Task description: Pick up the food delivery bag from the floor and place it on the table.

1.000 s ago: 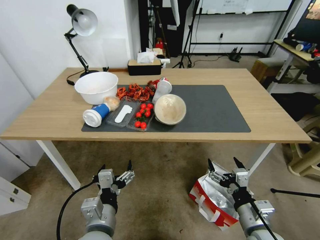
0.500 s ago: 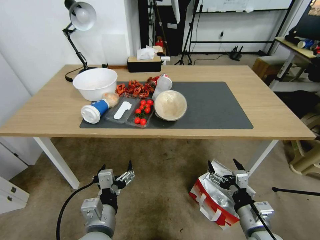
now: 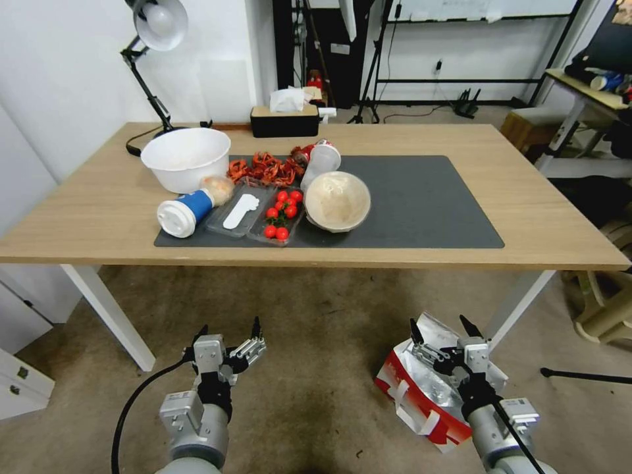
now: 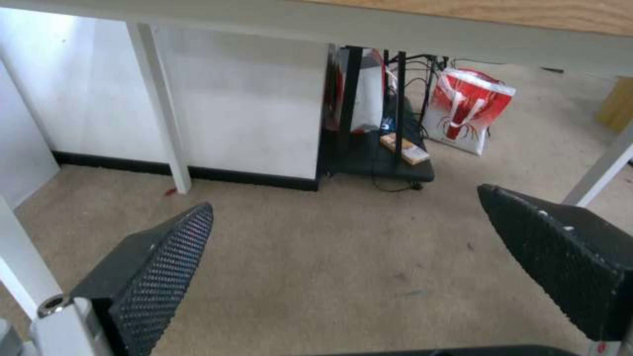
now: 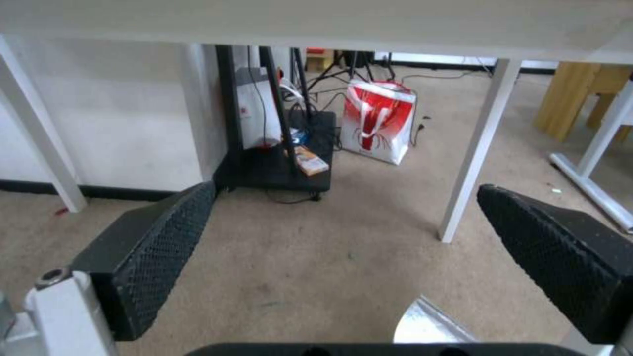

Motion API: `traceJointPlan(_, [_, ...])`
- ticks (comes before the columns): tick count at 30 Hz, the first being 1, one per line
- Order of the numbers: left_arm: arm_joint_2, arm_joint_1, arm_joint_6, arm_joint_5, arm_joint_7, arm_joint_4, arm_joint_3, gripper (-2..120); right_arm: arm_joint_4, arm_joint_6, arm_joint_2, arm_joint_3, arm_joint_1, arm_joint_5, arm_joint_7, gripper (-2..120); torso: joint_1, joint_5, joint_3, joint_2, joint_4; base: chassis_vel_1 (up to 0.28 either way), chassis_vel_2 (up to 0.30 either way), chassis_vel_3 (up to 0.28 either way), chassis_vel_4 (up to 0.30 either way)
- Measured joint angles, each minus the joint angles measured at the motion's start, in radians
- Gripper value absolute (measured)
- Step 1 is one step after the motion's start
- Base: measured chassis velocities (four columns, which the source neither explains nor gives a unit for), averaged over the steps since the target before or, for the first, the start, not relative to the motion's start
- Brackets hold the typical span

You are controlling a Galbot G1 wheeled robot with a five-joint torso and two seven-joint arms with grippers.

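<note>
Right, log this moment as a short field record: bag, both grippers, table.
bag: food delivery bag on the floor, beside the table's right front leg, foil mouth open
right gripper: right gripper open, above the bag's mouth, holding nothing
left gripper: left gripper open, over bare carpet, idle
table: table with dark mat, free on its right half
</note>
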Motion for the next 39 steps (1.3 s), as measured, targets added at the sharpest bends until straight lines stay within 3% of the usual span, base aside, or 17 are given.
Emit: traceJointPlan(39, [-0.008, 0.001, -0.017, 0.004, -0.004, 0.014, 0.004, 100, -0.002, 0.006, 0.0, 0.004, 0.002, 0.002, -0.004, 100, -0.068, 0.0, -0.1, -0.169, 0.0, 0.0, 0.0, 0.0, 0.0])
